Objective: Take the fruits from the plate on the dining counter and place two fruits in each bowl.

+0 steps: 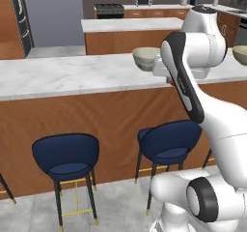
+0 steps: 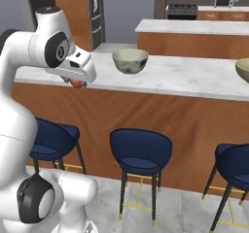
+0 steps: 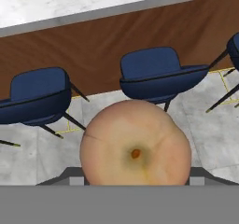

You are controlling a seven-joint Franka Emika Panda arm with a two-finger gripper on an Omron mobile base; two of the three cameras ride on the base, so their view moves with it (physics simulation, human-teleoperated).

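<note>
A round peach-coloured fruit point(image 3: 135, 146) is pinched between the fingers of the gripper point(image 3: 135, 183), seen from the hand camera with its dimple facing out. From the left base camera, the fruit is glimpsed as a reddish spot under the hand, and a bowl point(image 1: 146, 58) is found on the dining counter point(image 1: 72, 76) just beyond the gripper. From the right base camera, that pale grey bowl point(image 2: 130, 60) is placed beyond and to the right of the held fruit point(image 2: 76, 83). The fruit is judged light, firm and smooth, so likely to roll; it is best held across its widest middle.
</note>
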